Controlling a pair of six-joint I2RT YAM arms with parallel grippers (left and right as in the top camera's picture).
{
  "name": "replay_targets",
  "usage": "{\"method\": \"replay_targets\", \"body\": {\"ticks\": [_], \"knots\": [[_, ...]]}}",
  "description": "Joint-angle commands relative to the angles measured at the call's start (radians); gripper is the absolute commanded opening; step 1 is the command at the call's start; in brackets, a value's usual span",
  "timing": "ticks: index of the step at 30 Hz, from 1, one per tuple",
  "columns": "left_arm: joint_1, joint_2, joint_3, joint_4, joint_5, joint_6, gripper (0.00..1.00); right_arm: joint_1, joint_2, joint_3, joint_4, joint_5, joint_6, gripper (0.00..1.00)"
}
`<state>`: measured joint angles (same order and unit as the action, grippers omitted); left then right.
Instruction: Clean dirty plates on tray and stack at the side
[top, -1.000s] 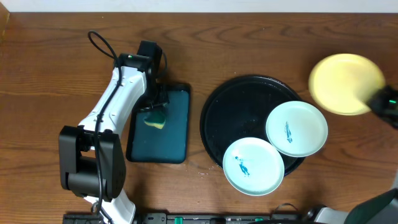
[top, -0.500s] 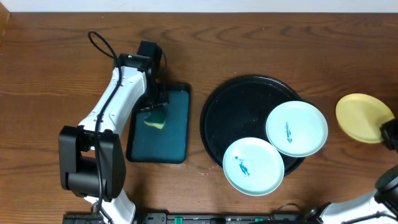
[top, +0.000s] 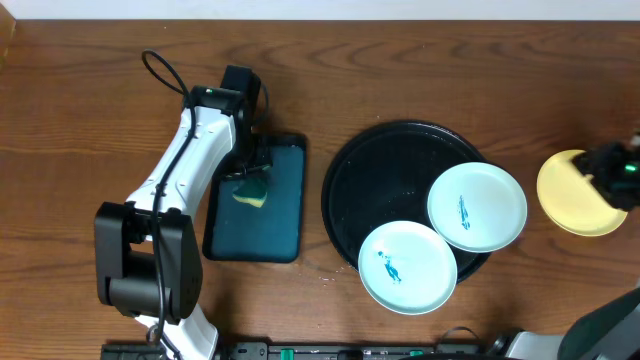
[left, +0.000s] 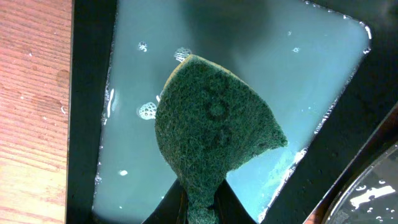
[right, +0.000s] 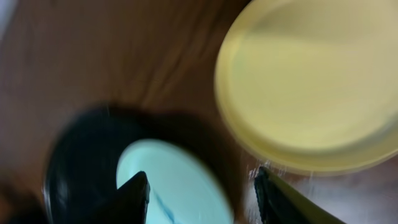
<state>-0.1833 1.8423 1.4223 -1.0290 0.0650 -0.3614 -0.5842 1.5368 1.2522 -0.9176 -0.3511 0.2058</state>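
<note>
Yellow plate (top: 568, 196) lies on the table (top: 450, 70) beside the tray (top: 380, 165), right gripper (right: 200, 178) spread empty over it, two mint plates (top: 477, 207) on the tray's rim, left gripper (left: 200, 210) clamping a sponge (left: 214, 130) over the teal tray (top: 278, 228)

I can read no text, label or number in any of my views. The blue marks on one pale plate (top: 490, 195) and the other plate (top: 420, 282) are decorations, not writing.
</note>
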Motion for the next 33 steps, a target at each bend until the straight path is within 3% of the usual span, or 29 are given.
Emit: {"method": "replay_targets", "body": {"ticks": [1,3,9,15,17,22,27,33], "knots": [[0.005,0.002,-0.001,-0.006,0.006,0.010,0.11,0.128,0.012,-0.010,-0.082,0.264,0.016,0.51],[0.005,0.002,-0.001,-0.006,0.006,0.010,0.12,0.230,0.023,-0.074,-0.100,0.389,0.061,0.50],[0.005,0.002,-0.001,-0.006,0.006,0.010,0.12,0.338,0.023,-0.285,0.102,0.412,0.116,0.45],[0.005,0.002,-0.001,-0.009,0.006,0.010,0.12,0.346,0.023,-0.382,0.214,0.399,0.123,0.09],[0.005,0.002,-0.001,-0.009,0.006,0.010,0.12,0.346,0.017,-0.374,0.220,0.387,0.122,0.01],[0.005,0.002,-0.001,-0.009,0.007,0.010,0.12,0.354,-0.025,-0.338,0.256,0.216,0.111,0.01],[0.005,0.002,-0.001,-0.009,0.006,0.010,0.12,0.396,-0.037,-0.336,0.404,-0.040,0.112,0.01],[0.005,0.002,-0.001,-0.009,0.007,0.009,0.12,0.581,0.023,-0.336,0.517,0.068,0.124,0.01]]}}
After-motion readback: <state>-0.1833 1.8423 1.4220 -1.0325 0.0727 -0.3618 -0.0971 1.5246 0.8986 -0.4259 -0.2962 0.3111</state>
